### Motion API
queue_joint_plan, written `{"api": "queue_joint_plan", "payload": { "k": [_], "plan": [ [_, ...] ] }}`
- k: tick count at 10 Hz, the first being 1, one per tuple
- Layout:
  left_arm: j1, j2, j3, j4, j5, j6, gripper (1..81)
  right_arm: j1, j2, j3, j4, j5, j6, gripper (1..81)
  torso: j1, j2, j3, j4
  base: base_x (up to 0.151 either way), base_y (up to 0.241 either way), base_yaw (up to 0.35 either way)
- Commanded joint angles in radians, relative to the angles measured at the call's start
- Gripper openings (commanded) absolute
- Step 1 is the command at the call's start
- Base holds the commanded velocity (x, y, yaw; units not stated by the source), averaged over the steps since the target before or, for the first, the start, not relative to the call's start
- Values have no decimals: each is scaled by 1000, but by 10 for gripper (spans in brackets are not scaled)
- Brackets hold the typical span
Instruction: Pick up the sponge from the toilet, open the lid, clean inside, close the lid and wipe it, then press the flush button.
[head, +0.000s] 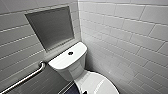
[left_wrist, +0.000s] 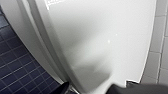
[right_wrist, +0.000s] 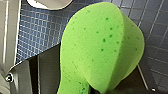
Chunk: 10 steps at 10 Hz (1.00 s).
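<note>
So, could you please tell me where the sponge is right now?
In the right wrist view, the sponge is bent double close to the camera, pinched in the right gripper, above the dark blue floor tiles.

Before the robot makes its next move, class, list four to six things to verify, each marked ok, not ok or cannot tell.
1. Sponge held by the right gripper: ok, it hangs folded above the floor tiles.
2. Lid open: not ok, it lies shut.
3. Inside cleaned: cannot tell, the lid covers it.
4. Flush button uncovered on the tank top: ok.
5. Left arm near the lid: ok, the lid's glossy white surface shows close up in the left wrist view.
</note>
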Motion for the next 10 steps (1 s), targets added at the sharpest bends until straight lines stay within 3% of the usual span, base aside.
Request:
{"api": "queue_joint_plan", "payload": {
  "k": [1,5,10],
  "plan": [
    [-108,33,28,-9,32,4,811,2,-29,9,-15,-40,6,10,0,0,0,0,0,0,0],
    [-50,38,36,-1,112,26,811,15,-35,12,-15,-42,6,10,0,0,0,0,0,0,0],
    [-33,70,2,6,93,40,811,26,-29,17,-15,-42,6,10,0,0,0,0,0,0,0]
  ]
}}
